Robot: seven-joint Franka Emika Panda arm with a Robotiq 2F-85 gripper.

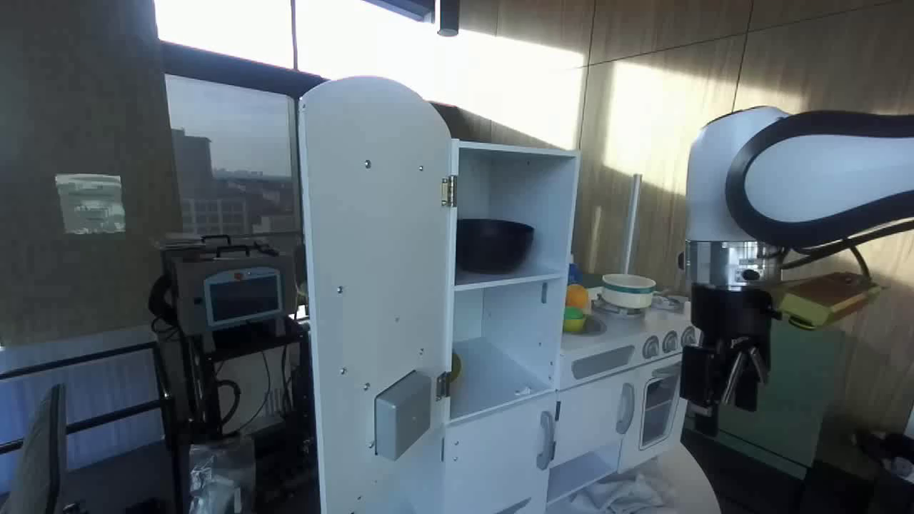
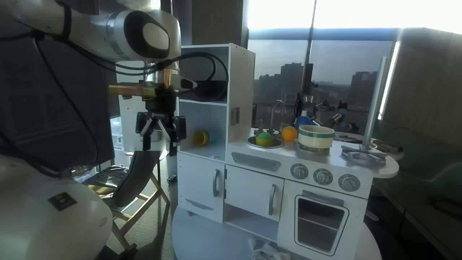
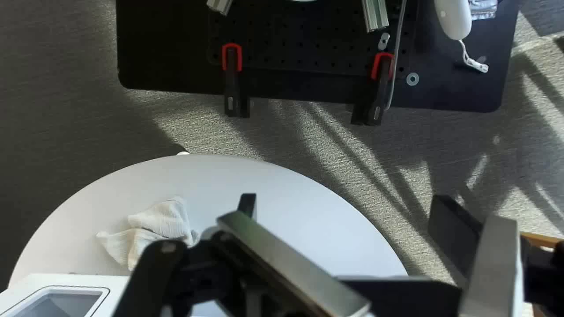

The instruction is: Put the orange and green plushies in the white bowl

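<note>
The orange plushie (image 1: pixel 577 296) is a round orange shape on the toy kitchen's counter, behind the sink; it shows in both exterior views (image 2: pixel 289 133). The green plushie (image 2: pixel 265 136) sits in the sink, green above and yellow-green below (image 1: pixel 573 319); I cannot tell if the lower part is separate. The white bowl (image 2: pixel 316 136), pot-like with a teal band, stands on a burner beside the orange plushie (image 1: pixel 628 291). My gripper (image 2: pixel 160 146) is open and empty, pointing down in the air, apart from all three (image 1: pixel 727 407). The wrist view shows its spread fingers (image 3: pixel 350 222); plushies and bowl are out of that view.
A tall cabinet (image 2: pixel 241 97) with its door (image 1: pixel 378 250) swung open adjoins the sink. It holds a dark bowl (image 1: pixel 494 246) and a yellow cup (image 2: pixel 201 138). A metal pole (image 2: pixel 375 101) rises from the counter. A cloth (image 3: pixel 161 224) lies on the round table (image 3: pixel 282 185).
</note>
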